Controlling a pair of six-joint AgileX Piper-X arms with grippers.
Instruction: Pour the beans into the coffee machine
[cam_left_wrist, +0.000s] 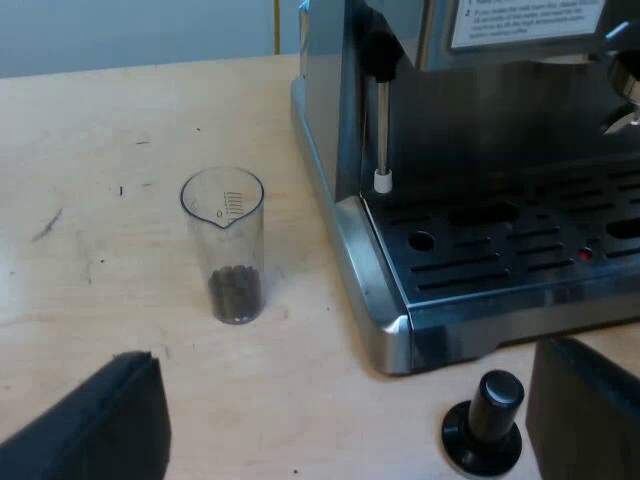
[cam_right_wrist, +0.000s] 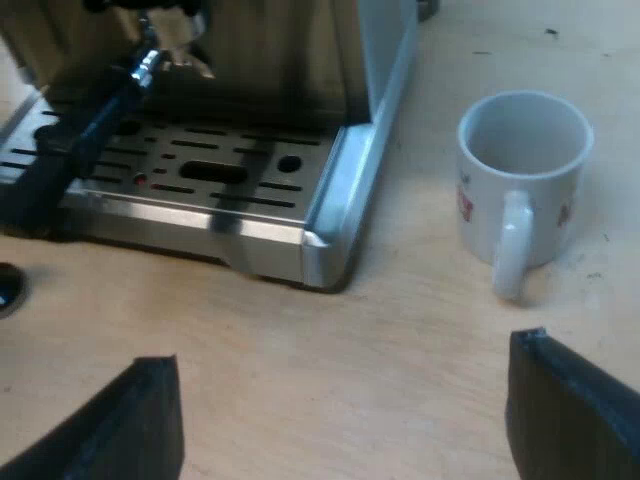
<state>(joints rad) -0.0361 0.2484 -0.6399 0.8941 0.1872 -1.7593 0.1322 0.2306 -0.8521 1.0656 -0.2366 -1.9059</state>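
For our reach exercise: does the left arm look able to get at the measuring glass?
Likely yes: the measuring glass stands upright on bare table ahead of the open left pincer, apart from the espresso machine and tamper.

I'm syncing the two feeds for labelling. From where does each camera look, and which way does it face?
Left wrist view: on the left arm, low over the table, facing down and forward at the measuring glass, tamper and espresso machine; the left gripper shows open.
Right wrist view: on the right arm, facing down at the mug and the machine's front; the right gripper shows open.
Shared: the machine's drip tray, seen from opposite front corners.
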